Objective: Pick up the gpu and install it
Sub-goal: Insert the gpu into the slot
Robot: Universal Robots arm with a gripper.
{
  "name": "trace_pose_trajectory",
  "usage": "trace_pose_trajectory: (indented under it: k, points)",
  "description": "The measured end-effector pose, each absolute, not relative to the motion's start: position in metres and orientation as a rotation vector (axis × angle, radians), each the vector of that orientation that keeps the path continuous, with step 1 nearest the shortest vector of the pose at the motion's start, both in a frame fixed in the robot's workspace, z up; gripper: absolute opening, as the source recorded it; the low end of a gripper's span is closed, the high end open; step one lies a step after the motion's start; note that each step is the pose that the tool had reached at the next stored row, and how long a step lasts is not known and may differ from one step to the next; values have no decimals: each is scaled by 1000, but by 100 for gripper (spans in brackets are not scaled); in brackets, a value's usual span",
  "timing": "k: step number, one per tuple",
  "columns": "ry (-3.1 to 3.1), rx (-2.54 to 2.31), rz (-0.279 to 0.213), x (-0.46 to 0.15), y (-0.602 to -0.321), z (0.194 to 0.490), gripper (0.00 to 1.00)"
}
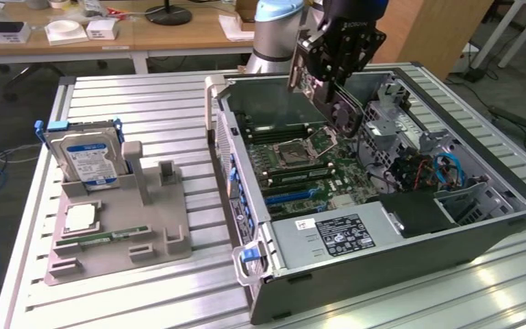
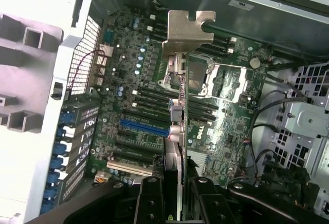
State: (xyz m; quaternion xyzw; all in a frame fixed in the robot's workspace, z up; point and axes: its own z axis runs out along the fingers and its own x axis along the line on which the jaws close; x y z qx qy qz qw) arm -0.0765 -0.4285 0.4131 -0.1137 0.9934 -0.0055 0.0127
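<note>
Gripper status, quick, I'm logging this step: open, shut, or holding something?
Gripper: shut on the thin flat green circuit-board gpu with a silver metal end bracket, above the open computer case.

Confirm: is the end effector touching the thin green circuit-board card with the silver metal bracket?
Touching. The wrist view shows the end effector shut on the thin green gpu card, a black finger against each face.

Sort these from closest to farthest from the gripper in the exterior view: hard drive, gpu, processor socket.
1. gpu, clamped in the gripper.
2. processor socket, inside the case beneath it.
3. hard drive, standing at the exterior view's left.
</note>
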Motion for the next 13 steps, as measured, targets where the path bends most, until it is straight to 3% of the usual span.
trace_pose_trajectory:
  k: [13]
  points:
    - [3077,-487,-15,-76,-429,413,26]
